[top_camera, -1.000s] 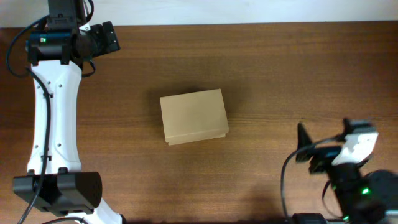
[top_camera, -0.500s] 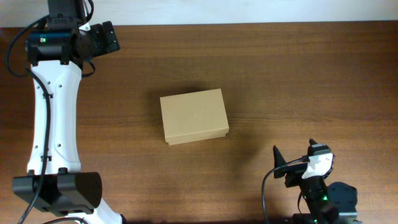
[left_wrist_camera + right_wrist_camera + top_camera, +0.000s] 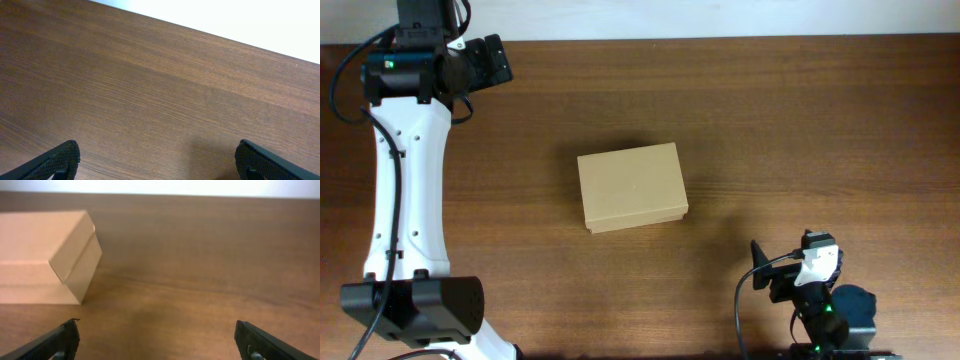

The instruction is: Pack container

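- Right hand [image 3: 156, 339]: released, jaws spread wide, nothing between them. It sits low at the near edge of the surface [image 3: 820, 130], on the right side.
- Right wrist view: both fingertips frame bare wood. The container [image 3: 45, 255] shows beyond them and off to the left, outside the gap between the jaws, and the hand does not touch it.
- Container, overhead view: it lies flat near the middle of the surface, long side roughly across the view and turned a little. It is well apart from the right hand, which lies nearer and to the right of it.
- Lid: the flap is down over the body. A seam shows along the side facing the right wrist camera, with the lid's lip overlapping the box wall. The lid looks shut, not ajar.
- Contents: hidden. No loose items lie anywhere on the surface in any view.
- Progress, my judgement: with the lid down and nothing left lying out, the packing looks finished or very nearly so. If the box is in fact empty, nothing has begun, and the pictures cannot settle which.
- Remaining, my judgement: at most a press on the lid to seat it. No further object to load is visible.
- Left hand [image 3: 157, 160]: released, jaws wide and empty. It is at the far left corner, well apart from the container, and its wrist view shows only bare wood.
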